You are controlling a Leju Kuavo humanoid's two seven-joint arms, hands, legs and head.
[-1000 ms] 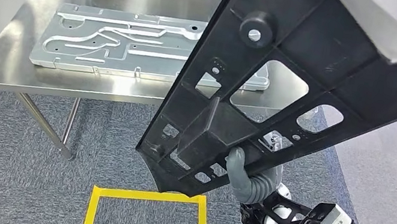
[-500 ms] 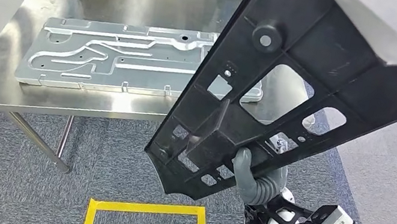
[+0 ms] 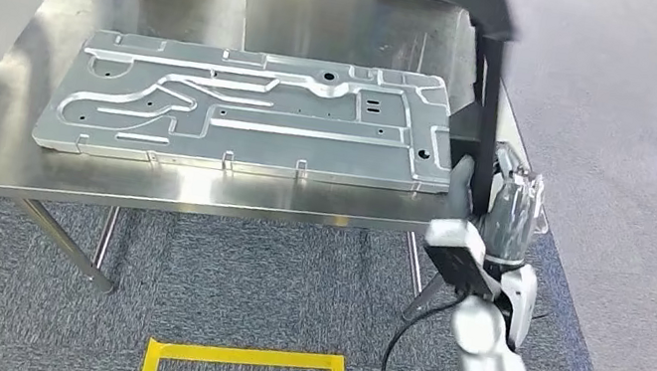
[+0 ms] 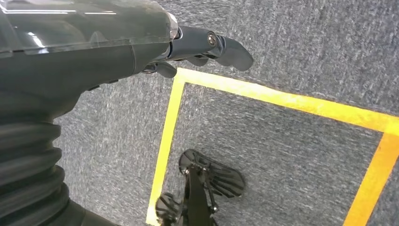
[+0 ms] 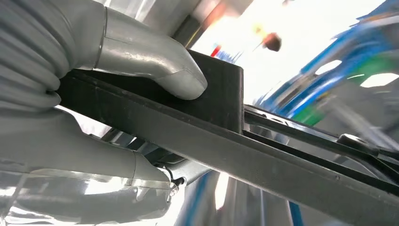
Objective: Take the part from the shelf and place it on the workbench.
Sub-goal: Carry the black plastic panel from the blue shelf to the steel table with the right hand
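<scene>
1. A long silver metal plate (image 3: 251, 112) is seen lying flat on the steel worktop (image 3: 352, 23). It takes up much of the front of the worktop, and its long side runs from left to right.
2. The left hand (image 4: 202, 47) is seen hanging low over the grey carpet, near a yellow tape square (image 4: 282, 101). Nothing is held in it, and its dark fingers are only a little bent.
3. The black part (image 3: 488, 81) is held up in the air at the right end of the worktop, just beside the right end of the metal plate. It is seen from its thin edge, with its long side standing almost straight up.
4. The right hand (image 3: 502, 210) is wrapped around the black part near the middle of its long edge. In the right wrist view the thumb (image 5: 155, 63) is pressed on one face and the fingers are curled under the other.
5. The bare steel lies behind the plate, so the part likely has to be tipped flat and laid there.
</scene>
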